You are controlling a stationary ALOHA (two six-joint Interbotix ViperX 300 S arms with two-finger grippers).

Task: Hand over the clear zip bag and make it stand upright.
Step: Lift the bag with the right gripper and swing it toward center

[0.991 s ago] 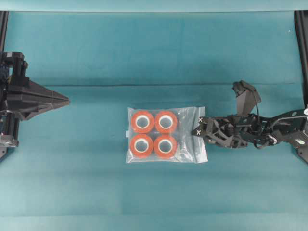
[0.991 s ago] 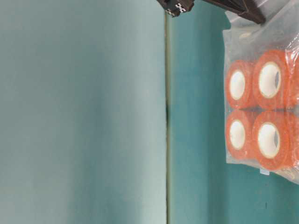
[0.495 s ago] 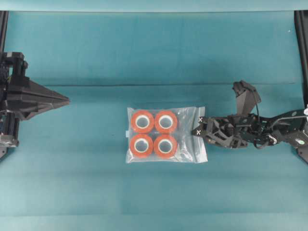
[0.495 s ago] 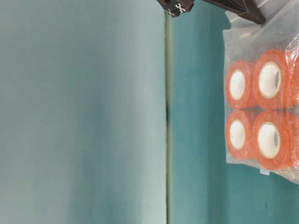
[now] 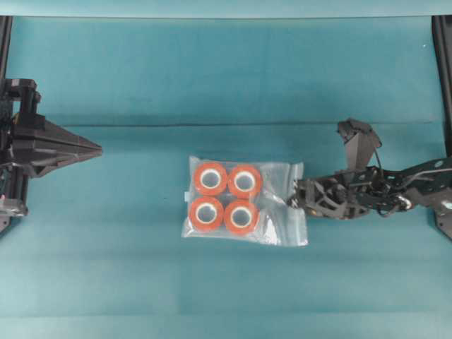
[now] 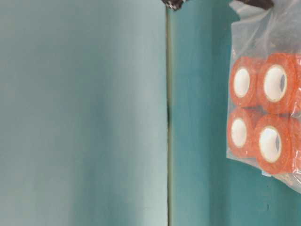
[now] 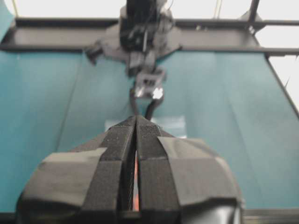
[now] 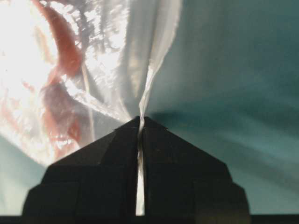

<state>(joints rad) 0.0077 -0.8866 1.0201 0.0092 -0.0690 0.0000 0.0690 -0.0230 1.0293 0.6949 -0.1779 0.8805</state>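
Over at nine o'clock on the table [image 5: 141, 282] the left gripper [image 5: 97, 148] hangs clear of everything, its jaws pressed flat together with nothing between them, the tips aimed toward three o'clock. I'd take that as a waiting pose, since it is the arm that should receive the hand-over. Well apart from it, near the middle of the teal cloth, lies the clear zip bag [image 5: 279, 201], flat on its broad face with the four orange tape rolls [image 5: 226, 199] bunched in a square toward its nine o'clock end. That leaves a slack stretch of empty plastic at the three o'clock end, and there the right gripper [image 5: 294, 200] has come in. Its wrist view shows the jaws squeezed shut on a thin fold of the film, which rises out between the fingers [image 8: 93, 177]. Pinching the empty margin makes sense to me, because the rolls are too bulky to clamp. Nothing is standing upright yet, so lifting the bag looks like the next job.
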